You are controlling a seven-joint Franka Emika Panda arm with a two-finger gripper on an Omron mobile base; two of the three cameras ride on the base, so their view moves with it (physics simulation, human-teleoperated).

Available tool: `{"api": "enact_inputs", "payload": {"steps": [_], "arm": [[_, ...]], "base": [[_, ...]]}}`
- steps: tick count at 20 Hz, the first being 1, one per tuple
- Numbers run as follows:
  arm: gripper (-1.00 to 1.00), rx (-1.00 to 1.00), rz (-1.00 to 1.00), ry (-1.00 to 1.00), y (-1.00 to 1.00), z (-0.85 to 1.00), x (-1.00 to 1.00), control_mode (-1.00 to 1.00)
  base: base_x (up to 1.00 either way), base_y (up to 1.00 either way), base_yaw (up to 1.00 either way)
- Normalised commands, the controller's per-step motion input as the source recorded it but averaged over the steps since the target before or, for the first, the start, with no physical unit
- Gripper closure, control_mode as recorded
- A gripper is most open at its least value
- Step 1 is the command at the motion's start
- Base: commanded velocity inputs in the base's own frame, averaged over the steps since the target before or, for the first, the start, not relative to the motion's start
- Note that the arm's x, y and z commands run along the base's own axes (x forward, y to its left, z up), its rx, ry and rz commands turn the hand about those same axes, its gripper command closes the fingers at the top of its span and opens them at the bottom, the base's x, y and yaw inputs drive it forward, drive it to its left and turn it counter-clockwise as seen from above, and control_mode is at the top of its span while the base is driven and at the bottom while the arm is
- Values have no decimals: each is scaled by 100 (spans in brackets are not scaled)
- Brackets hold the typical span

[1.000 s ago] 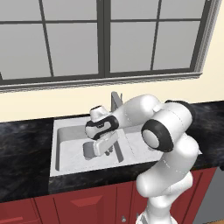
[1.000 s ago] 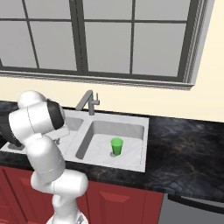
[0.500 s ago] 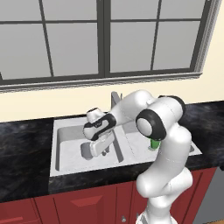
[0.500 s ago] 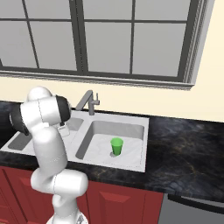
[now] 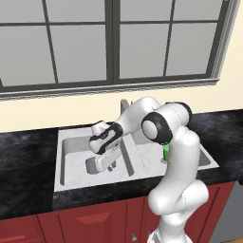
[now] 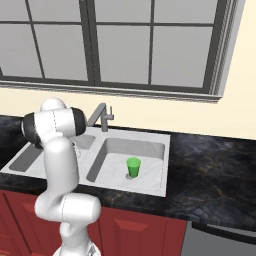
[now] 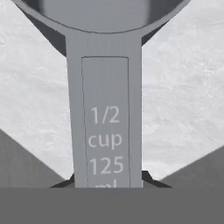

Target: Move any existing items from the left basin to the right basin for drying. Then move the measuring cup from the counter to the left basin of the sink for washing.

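Release is the step I judge to be in hand: my gripper hangs low inside the left basin of the sink, and the measuring cup is clamped by its handle between my jaws, which stand nearly together on that thin strip of metal. In the hand view the handle runs straight up from my dark finger tips to the round bowl at the top, with the pale grey basin floor behind it, so the cup is over the left basin and not yet lying free. To do this well I would bring the cup low enough that its bowl meets the floor before I part the jaws, keep the handle level so it does not tip against the basin wall or the divider, and lift straight away afterwards without dragging the handle. The green tumbler stands upright in the right basin, so the first half of the job looks done. Stamped on the handle I read "1/2 cup 125", with the tops of letters, probably "ml", cut off below
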Motion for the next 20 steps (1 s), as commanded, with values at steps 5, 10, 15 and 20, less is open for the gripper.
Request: {"api": "enact_inputs", "payload": {"steps": [5, 10, 15, 20], "arm": [[100, 0, 0, 0, 4, -28, 19, -100], [100, 0, 0, 0, 0, -25, 18, -100], [100, -1, 0, 0, 9, -32, 20, -100], [100, -4, 1, 0, 27, -50, 24, -100]], "base": [[0, 0, 0], [0, 0, 0], [0, 0, 0], [0, 0, 0]]}}
